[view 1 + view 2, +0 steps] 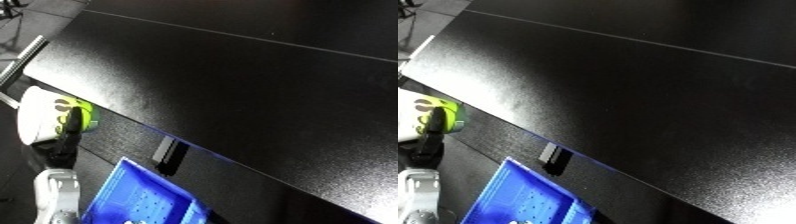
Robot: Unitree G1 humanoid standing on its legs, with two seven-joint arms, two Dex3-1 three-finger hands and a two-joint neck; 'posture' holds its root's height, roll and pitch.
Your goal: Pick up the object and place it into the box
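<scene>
My left hand (60, 146) comes up from the lower left on its white forearm. Its black fingers lie round a white rounded object (37, 120) with a lime-green end (86, 114); one finger (75, 124) runs up across the front. The object hangs at the left, off the near edge of the black table (249, 85). The blue bin (142, 197) lies below and to the right of the hand, at the bottom edge, only partly in view. My right hand shows in neither view.
A small grey and black block (169, 154) sticks out from under the table's near edge, just above the bin. A metal bar (21, 61) slants at the upper left. The whole picture is tilted.
</scene>
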